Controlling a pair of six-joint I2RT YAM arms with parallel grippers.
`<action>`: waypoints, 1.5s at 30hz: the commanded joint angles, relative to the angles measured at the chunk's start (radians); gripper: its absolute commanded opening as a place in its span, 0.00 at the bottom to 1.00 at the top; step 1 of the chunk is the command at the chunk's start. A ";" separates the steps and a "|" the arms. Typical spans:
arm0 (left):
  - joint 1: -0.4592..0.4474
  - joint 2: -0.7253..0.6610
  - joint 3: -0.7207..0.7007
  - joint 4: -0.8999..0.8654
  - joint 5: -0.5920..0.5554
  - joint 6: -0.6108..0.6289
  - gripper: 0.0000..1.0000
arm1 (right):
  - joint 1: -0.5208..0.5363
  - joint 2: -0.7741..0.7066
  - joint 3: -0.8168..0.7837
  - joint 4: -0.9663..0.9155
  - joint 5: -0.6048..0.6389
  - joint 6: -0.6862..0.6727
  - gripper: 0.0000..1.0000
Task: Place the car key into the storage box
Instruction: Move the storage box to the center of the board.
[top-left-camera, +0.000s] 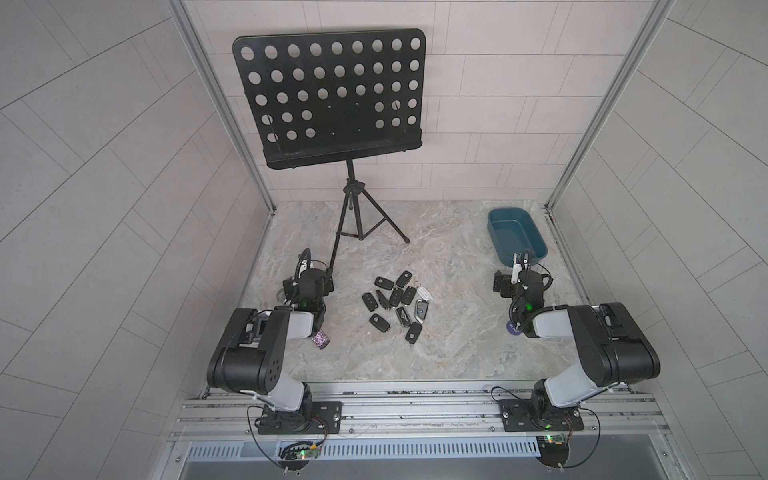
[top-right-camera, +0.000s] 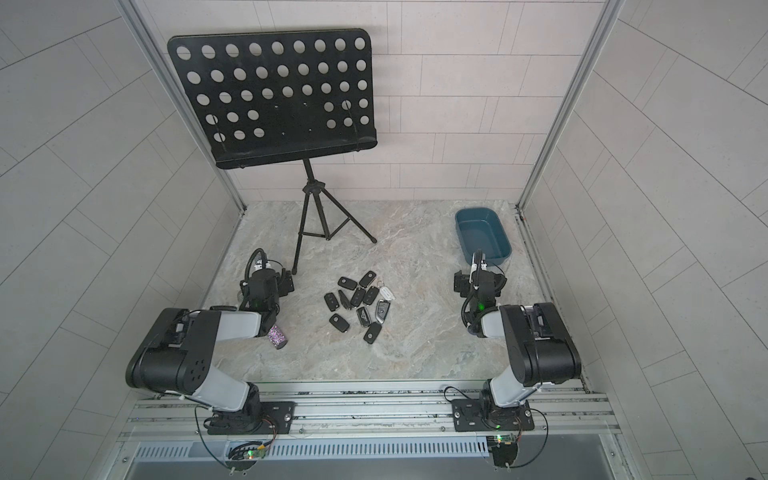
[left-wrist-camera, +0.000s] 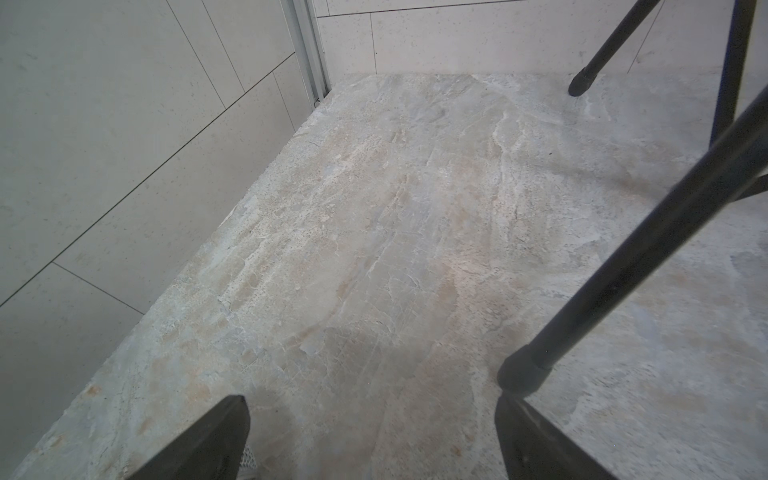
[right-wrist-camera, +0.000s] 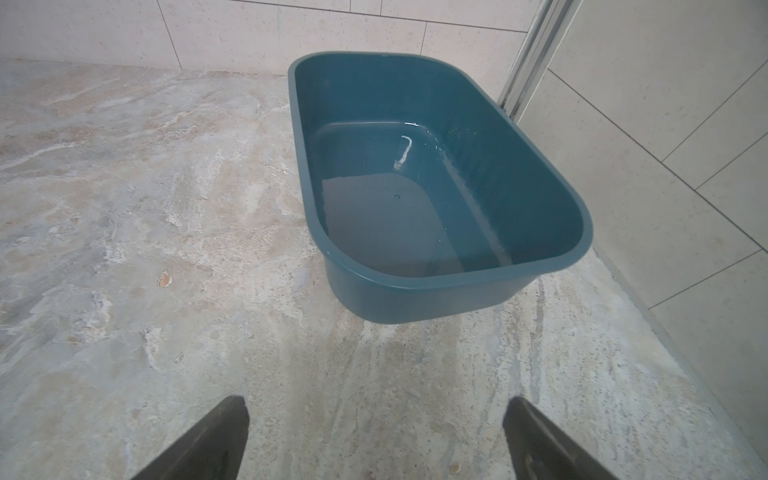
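Observation:
Several black car keys (top-left-camera: 395, 303) lie in a loose cluster at the middle of the marble table, also seen in a top view (top-right-camera: 359, 305); one has a white tag. The storage box (top-left-camera: 515, 232), a teal lidless tub, sits empty at the back right corner (right-wrist-camera: 374, 216). My right gripper (right-wrist-camera: 376, 415) is open and empty, low over the table a short way in front of the box (top-left-camera: 517, 272). At the left of the keys my left gripper (left-wrist-camera: 374, 415) is open with nothing in it, pointing toward the back left corner (top-left-camera: 309, 276). No key shows in either wrist view.
A black music stand (top-left-camera: 328, 95) stands on a tripod (top-left-camera: 351, 208) at the back; one tripod foot (left-wrist-camera: 523, 370) sits right beside a left fingertip. A glittery purple roll (top-left-camera: 321, 337) lies under the left arm, a blue disc (top-left-camera: 514, 328) under the right. Walls close both sides.

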 joint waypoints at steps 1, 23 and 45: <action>-0.002 -0.009 0.008 0.030 -0.017 0.007 1.00 | 0.000 -0.018 0.009 0.003 -0.005 0.000 0.99; -0.008 -0.350 0.177 -0.504 -0.026 -0.050 1.00 | -0.004 -0.080 0.540 -0.858 0.031 0.170 0.99; -0.014 -0.413 0.352 -1.043 0.288 -0.437 1.00 | -0.014 0.544 1.328 -1.427 -0.187 0.236 0.97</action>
